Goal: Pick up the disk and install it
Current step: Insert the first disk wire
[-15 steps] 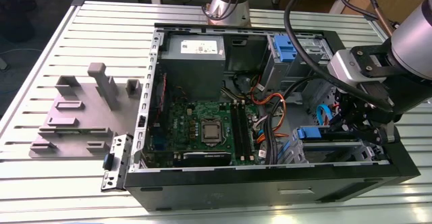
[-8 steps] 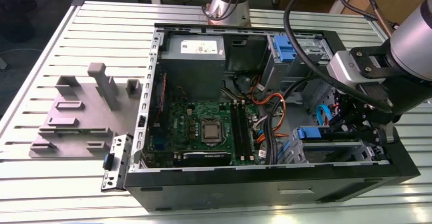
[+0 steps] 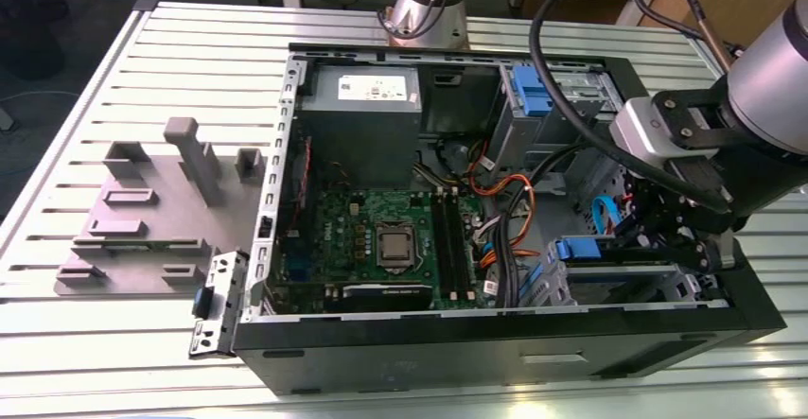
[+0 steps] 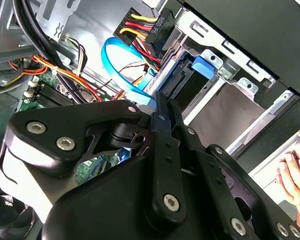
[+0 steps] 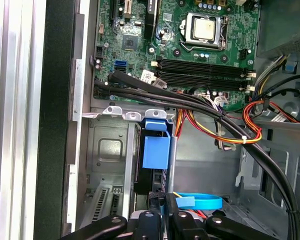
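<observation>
A grey fixture block (image 3: 146,216) sits on the slatted table (image 3: 76,97) at the left of the exterior view, beside an open computer case (image 3: 505,343) that takes up the centre and right of the frame. Inside the case, the green motherboard (image 3: 378,239) lies in the middle, with the power supply (image 3: 366,97) above it toward the upper centre. At the lower right of that view, the disk (image 3: 584,249) stands seated in the drive cage (image 3: 619,282), its blue handle showing at the top of the slot; in the first wrist view the disk (image 5: 156,150) sits low in the centre. Just right of it, the arm's black gripper (image 3: 688,239) hangs over the cage, its fingers (image 4: 162,130) closed on something thin. A person's hand (image 4: 295,175) shows at the right edge of the second wrist view.
</observation>
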### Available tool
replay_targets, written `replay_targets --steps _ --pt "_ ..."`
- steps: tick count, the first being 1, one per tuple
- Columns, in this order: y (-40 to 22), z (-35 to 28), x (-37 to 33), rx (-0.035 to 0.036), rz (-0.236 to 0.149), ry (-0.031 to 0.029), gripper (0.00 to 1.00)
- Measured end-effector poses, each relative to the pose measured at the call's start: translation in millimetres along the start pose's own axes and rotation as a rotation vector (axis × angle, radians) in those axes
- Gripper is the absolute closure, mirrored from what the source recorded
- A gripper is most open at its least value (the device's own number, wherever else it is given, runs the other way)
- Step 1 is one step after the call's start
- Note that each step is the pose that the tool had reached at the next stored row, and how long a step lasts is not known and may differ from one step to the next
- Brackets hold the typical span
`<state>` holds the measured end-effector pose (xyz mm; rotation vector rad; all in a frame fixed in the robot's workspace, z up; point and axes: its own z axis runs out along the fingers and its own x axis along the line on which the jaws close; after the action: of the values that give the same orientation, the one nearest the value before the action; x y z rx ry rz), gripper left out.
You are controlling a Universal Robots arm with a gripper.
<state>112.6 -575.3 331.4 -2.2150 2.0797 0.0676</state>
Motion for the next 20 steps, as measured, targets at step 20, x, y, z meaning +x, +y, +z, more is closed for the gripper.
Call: replay_targets --steps 20 --pt "0.1 2.3 0.2 0.0001 0.0 -0.0001 0.84"
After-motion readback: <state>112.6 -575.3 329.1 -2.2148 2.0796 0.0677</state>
